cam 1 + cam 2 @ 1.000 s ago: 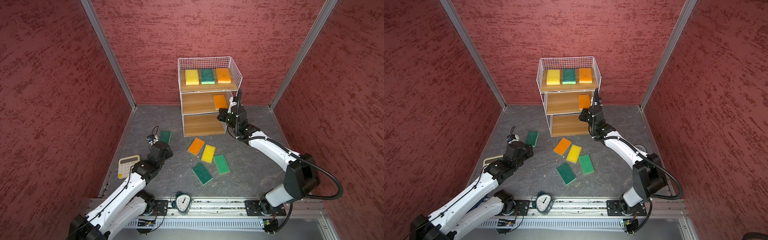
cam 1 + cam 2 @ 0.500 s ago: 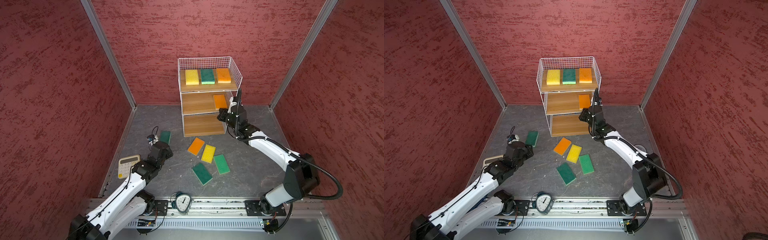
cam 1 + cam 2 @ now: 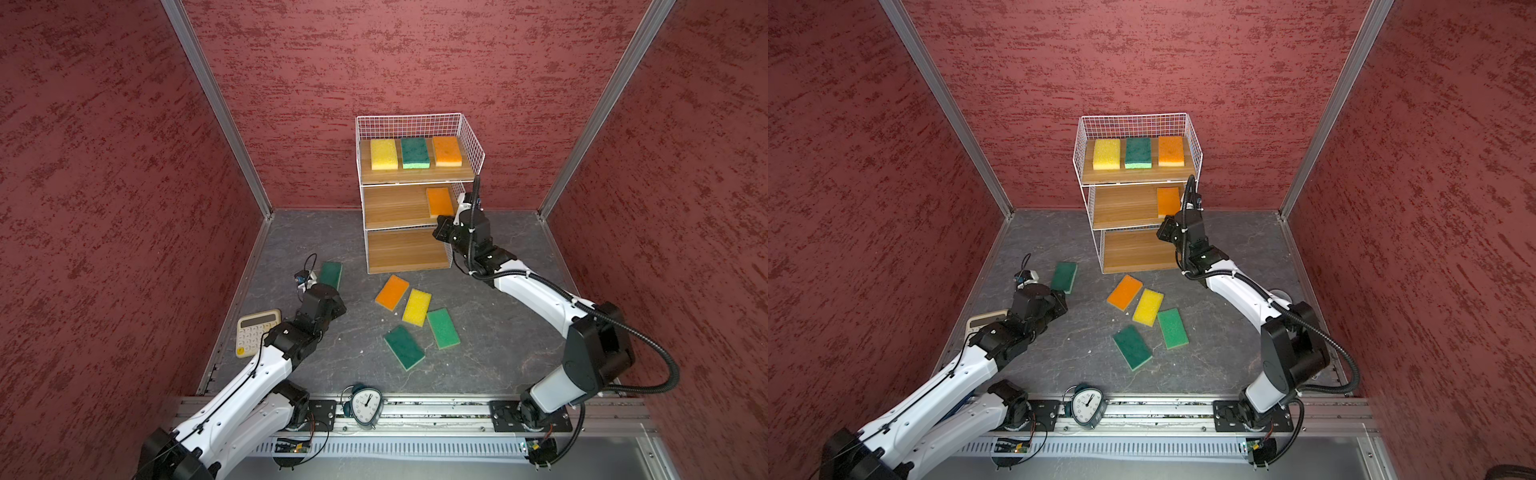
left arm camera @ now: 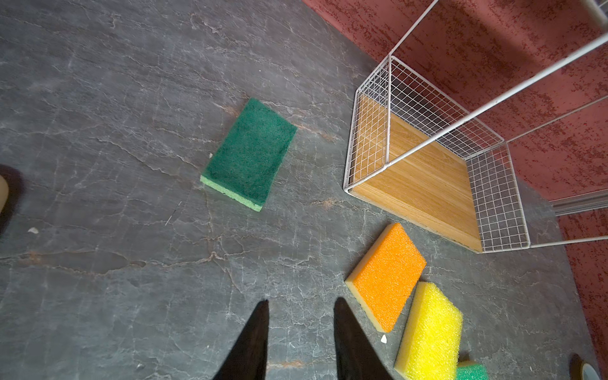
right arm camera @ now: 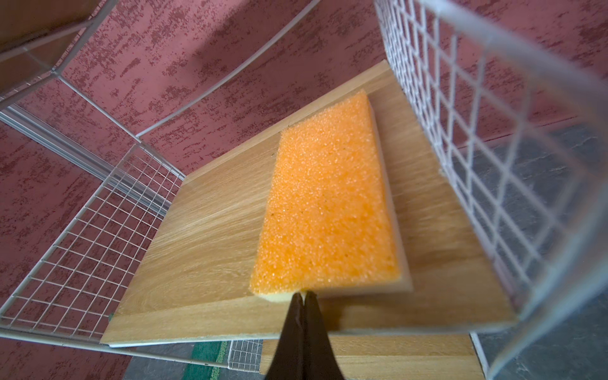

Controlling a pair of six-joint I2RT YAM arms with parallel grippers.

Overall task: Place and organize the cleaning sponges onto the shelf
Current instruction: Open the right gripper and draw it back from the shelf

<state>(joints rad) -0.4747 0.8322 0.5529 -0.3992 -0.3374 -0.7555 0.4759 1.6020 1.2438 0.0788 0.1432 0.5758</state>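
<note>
The right gripper [image 5: 304,297] had its black, tapering fingers [image 5: 297,329] pressed shut against each other. Their tips touched the pale foam edge at the near end of the shelved orange sponge [image 5: 325,204]. That sponge lay flat on the middle board of the shelf [image 5: 204,246], close to the white wire-grid side. Its top was coarse and granular over a cream underlayer.

The left gripper [image 4: 301,306] held its fingers [image 4: 253,339] apart, with only bare table [image 4: 115,263] showing in the gap. It hovered short of the lone green sponge [image 4: 250,153], a rectangle with a fibrous dark face and a lighter green foam edge.

Little differed from a second before: the right arm had shifted slightly and the shelved orange sponge lay slightly deeper on its board, while the left arm kept its pose and every other sponge lay where it had.

In both top views the shelf's top tier, smooth wood-grain board inside a wire basket, carried three sponges side by side. These were the top yellow sponge [image 3: 383,153], the top green sponge [image 3: 414,152] and the top orange sponge [image 3: 446,151].

On the grey, veined, stone-look table in front of the shelf lay a loose cluster. The floor orange sponge [image 3: 392,292] and the porous floor yellow sponge [image 3: 417,306] lay touching. The light green sponge [image 3: 443,328] sat just beside them, and the dark green sponge [image 3: 404,347] lay nearest the rail.
</note>
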